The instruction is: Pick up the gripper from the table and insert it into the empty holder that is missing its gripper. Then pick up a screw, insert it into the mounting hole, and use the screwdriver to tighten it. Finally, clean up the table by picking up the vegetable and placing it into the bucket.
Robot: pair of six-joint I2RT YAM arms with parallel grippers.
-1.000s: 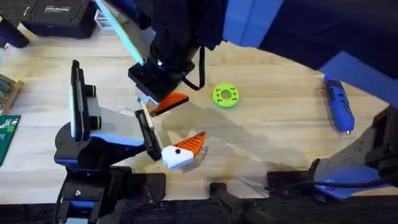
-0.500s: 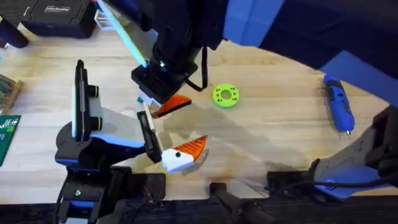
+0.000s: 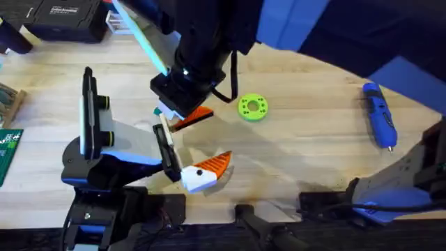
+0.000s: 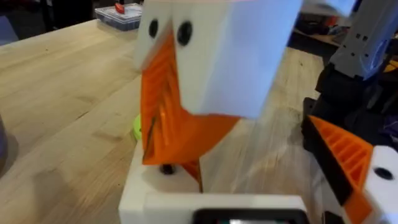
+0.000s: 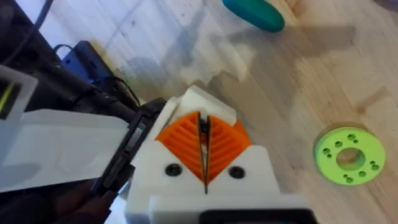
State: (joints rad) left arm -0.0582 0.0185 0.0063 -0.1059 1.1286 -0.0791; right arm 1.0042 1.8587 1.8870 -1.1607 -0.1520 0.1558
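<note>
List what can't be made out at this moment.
- Vegetable: right wrist view, cut off by the frame edge.
- Anything pinched in the right gripper: right wrist view, its shut pads would hide it.
- Table beneath the right arm: overhead, the dark, blurred arm covers it.
- Screwdriver tip: overhead, too small to tell.

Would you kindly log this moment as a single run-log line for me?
right end effector: shut, at holder | left end effector: open | screwdriver: on table, untouched
</note>
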